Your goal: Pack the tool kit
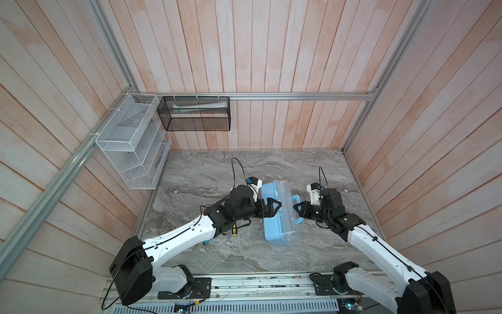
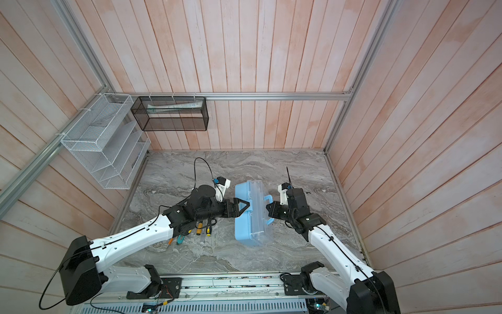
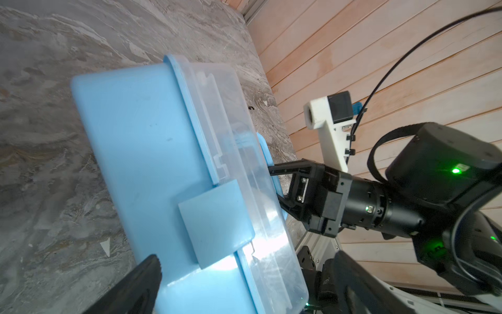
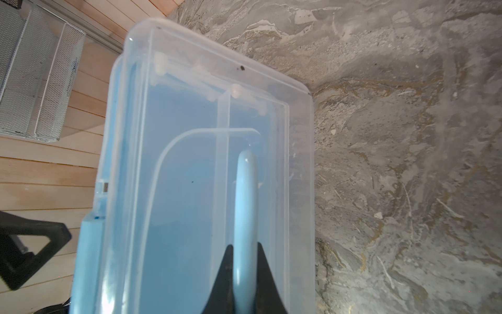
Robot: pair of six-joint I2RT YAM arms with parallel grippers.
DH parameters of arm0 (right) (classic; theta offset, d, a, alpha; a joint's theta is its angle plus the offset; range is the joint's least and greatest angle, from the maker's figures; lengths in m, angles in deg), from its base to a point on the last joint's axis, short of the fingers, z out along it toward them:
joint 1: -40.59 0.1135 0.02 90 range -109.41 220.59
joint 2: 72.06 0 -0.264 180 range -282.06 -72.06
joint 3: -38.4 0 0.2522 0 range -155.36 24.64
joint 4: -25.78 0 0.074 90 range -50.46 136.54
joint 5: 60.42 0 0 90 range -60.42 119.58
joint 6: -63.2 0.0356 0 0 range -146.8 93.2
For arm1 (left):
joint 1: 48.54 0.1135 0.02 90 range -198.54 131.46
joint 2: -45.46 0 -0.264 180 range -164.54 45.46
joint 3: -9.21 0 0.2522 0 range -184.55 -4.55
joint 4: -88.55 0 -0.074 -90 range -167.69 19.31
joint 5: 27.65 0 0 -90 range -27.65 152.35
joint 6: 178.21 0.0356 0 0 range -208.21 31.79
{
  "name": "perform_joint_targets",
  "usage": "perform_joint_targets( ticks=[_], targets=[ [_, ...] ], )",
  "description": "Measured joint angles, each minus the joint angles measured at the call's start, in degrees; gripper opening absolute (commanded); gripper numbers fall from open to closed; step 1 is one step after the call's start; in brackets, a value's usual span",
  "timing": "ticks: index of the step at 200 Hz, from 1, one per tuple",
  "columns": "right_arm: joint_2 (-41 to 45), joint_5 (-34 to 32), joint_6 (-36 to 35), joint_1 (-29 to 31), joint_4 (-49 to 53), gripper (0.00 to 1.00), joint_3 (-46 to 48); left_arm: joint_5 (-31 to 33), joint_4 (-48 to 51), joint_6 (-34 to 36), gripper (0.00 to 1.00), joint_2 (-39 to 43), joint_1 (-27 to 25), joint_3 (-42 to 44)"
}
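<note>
Case (image 1: 275,217) stands on edge mid-table, screwdrivers (image 2: 203,229) at its nine o'clock. Right gripper (image 4: 245,246) pinches handle (image 4: 245,190); left gripper (image 1: 279,205) gapes beside base (image 3: 130,141). We judge it light, stiff, slick: hold the handle.

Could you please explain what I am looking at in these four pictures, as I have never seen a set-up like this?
These are two robot arms mounted at the edge of a marble-look table, each ending in a two-fingered gripper. Two pictures look down from two cameras overhead. The other two come from small cameras on the arms' wrists.

In the middle is a plastic tool case with a blue base and a clear lid. It is tipped on its side and looks empty. The right gripper is shut on its blue handle. The left gripper is open next to the blue base and holds nothing. Under the left arm, screwdrivers lie loose on the table. A white wire rack and a black mesh basket hang on the walls.
</note>
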Motion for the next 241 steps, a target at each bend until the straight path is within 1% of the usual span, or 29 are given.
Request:
perform_joint_targets(
  ticks=[24, 103, 174, 209, 241],
  targets=[
    [-0.8, -0.4, 0.2, 1.2, -0.6, 0.00, 0.0, 0.0, 1.0, -0.4, 1.00, -1.6, 0.0, -0.1],
    [-1.8, -3.5, 0.3, 3.7, -1.2, 0.00, -0.9, -0.2, 0.6, -0.9, 1.00, -2.0, 0.0, -0.1],
    [-3.4, -9.2, 0.7, 7.6, -1.3, 0.00, -2.4, -1.6, -2.6, -2.1, 1.00, -3.0, -0.1, 0.0],
    [-3.5, -11.8, 1.0, 8.4, -0.8, 0.00, -2.4, -2.7, -6.4, -2.1, 1.00, -3.5, -0.1, 1.3],
    [-3.5, -13.3, 1.0, 8.5, -0.1, 0.00, -2.2, -4.8, -14.5, -2.0, 1.00, -3.5, 0.2, 5.0]
  ],
)
